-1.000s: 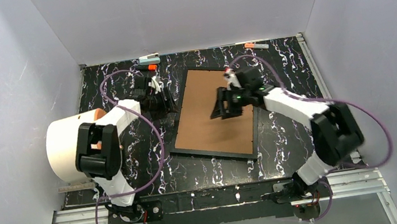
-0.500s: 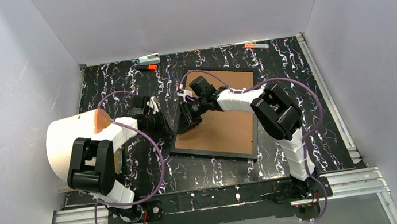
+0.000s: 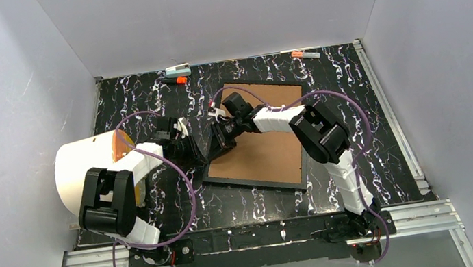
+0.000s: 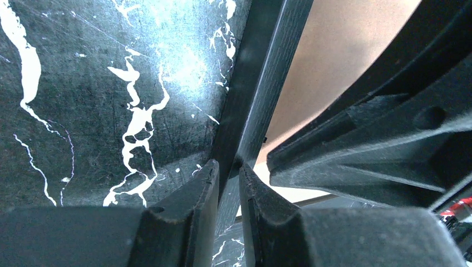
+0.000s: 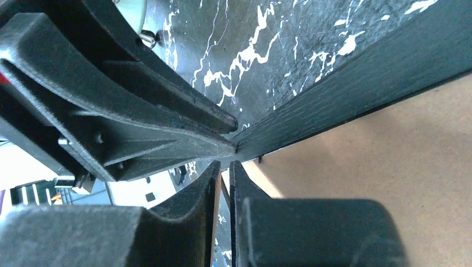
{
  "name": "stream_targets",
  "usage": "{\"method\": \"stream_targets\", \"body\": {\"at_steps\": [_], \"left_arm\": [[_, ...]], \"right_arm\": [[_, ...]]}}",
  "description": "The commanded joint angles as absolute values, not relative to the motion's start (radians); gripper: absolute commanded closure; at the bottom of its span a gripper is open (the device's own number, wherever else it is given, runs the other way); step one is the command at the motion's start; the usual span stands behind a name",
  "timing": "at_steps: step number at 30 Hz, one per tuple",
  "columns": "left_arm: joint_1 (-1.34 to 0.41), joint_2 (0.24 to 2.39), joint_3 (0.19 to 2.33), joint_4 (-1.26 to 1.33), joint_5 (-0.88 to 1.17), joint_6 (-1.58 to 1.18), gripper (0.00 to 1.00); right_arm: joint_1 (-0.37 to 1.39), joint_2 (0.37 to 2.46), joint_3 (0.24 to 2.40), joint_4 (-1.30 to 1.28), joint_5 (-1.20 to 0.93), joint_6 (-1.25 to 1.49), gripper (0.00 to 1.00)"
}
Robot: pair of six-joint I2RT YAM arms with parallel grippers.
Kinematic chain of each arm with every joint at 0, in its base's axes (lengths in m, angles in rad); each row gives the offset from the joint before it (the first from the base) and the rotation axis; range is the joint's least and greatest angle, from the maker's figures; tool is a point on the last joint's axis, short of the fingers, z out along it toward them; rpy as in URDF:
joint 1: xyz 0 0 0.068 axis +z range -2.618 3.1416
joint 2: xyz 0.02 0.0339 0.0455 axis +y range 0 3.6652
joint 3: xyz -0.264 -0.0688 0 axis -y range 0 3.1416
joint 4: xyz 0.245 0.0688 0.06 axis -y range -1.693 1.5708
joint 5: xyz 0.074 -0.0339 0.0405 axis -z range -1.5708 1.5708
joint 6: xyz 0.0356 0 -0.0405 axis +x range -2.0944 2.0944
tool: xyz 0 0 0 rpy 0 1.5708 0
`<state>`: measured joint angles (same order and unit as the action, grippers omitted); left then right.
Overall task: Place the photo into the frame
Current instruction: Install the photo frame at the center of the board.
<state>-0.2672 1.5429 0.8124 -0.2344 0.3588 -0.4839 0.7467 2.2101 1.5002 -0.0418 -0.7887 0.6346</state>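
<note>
The black frame [image 3: 254, 181] lies face down mid-table with a brown backing board [image 3: 263, 150] in it. Both grippers meet at its left edge. My left gripper [image 3: 200, 151] [image 4: 229, 169] is shut on the frame's black bar [image 4: 267, 72], which runs between its fingers. My right gripper [image 3: 216, 141] [image 5: 224, 167] reaches across the board [image 5: 401, 167], and its jaws close on the same bar [image 5: 362, 83]. No printed photo shows. A white curved thing [image 3: 84, 174] with an orange strip on top stands at the left; I cannot tell if it is the photo.
Small clips or markers lie along the table's back edge: a pale one [image 3: 178, 69], an orange one [image 3: 177, 80] and another [image 3: 305, 54]. Grey walls close in the left, back and right sides. Purple cables loop over both arms.
My right gripper swung from over the board's middle to the frame's left edge. My left gripper came forward to the same edge. Both pairs of jaws closed.
</note>
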Motion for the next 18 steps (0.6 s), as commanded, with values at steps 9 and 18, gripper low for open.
{"method": "stream_targets", "body": {"at_steps": [9,18], "left_arm": [[-0.26,1.523,0.787,-0.259,0.353,-0.468,0.83],[-0.26,1.523,0.784,-0.259,0.353,-0.467,0.83]], "right_arm": [[0.748,2.256,1.564,-0.121,-0.696,0.583,0.83],[0.742,2.291,1.562,-0.19,-0.608,0.565,0.83]]}}
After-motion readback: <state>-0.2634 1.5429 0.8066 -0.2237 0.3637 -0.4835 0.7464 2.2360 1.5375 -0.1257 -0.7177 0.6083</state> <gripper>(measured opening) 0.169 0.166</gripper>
